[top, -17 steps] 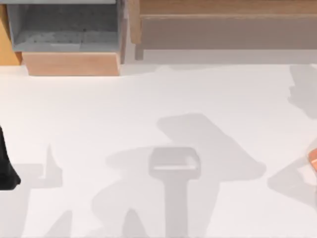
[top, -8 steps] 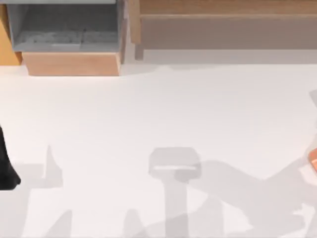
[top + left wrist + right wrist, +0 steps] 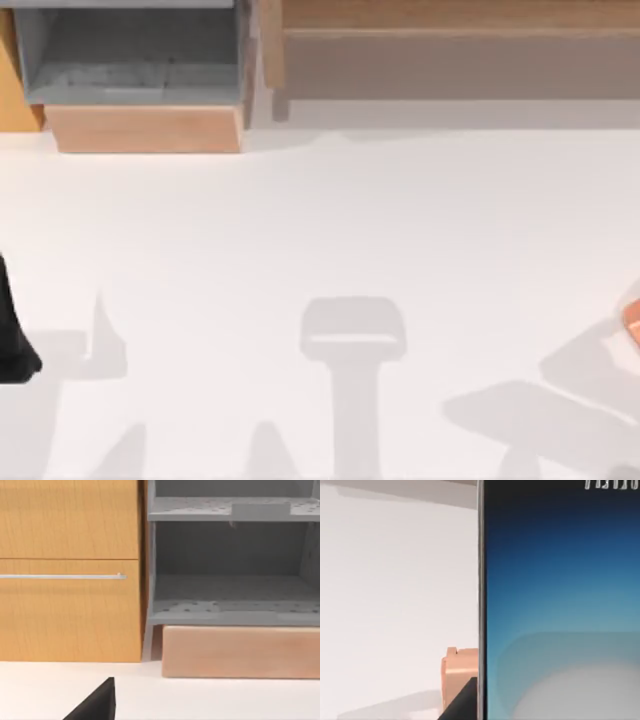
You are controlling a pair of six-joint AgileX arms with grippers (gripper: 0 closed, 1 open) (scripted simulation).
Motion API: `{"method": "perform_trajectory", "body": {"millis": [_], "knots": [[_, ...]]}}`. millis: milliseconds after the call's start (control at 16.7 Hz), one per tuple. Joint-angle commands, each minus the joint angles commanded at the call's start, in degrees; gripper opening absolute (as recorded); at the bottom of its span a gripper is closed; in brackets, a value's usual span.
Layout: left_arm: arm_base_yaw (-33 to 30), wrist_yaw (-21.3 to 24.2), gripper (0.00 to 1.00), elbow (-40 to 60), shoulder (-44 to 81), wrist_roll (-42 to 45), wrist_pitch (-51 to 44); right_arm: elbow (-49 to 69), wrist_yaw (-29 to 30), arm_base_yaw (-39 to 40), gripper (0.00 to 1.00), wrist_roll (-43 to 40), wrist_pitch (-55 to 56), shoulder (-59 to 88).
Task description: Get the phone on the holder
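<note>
**Ana:** Looking for the phone (image 3: 560,605)? Where is it?

**Ben:** Right up close to the right wrist camera. You can see its blue screen and its thin pale rim. It stands up tall there, with the white table (image 3: 320,220) far behind it.

**Ana:** So is the right claw holding it?

**Ben:** I think so, since the phone is so close to that camera and up off the table. But I cannot tell if the claw is wide, narrow or shut on it.

**Ana:** And the holder (image 3: 457,672)?

**Ben:** It is the small peach thing past the phone's rim. From the top it peeks in at the table's right edge (image 3: 632,322). The phone is near it, not on it yet.

**Ana:** What step is this, then?

**Ben:** My guess is the carry step. The phone is being brought over to the holder.

**Ana:** What comes next?

**Ben:** The phone's low edge should line up over the holder. Then it should go down slowly and lean back on it. Only after that should the claw let go.

**Ana:** And the left arm (image 3: 12,330)?

**Ben:** It waits at the table's left edge, facing the grey shelf (image 3: 230,580). I cannot tell the left claw's state either.
</note>
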Motion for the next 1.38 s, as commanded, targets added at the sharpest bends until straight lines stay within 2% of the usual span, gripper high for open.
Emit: {"method": "perform_trajectory", "body": {"millis": [360,780,1020,1380], "knots": [[0.0,0.0,1.00,0.0,0.0,0.0,0.0,-9.7,-6.4,-2.3,0.00,-4.3,2.8,-5.6],[0.0,0.0,1.00,0.0,0.0,0.0,0.0,-9.6,-6.3,-2.1,0.00,-4.1,2.7,-5.4],[0.0,0.0,1.00,0.0,0.0,0.0,0.0,-9.8,-5.1,0.2,0.00,-1.6,5.6,-5.7],[0.0,0.0,1.00,0.0,0.0,0.0,0.0,-12.2,1.0,8.3,0.00,7.7,16.6,-3.2]]}}
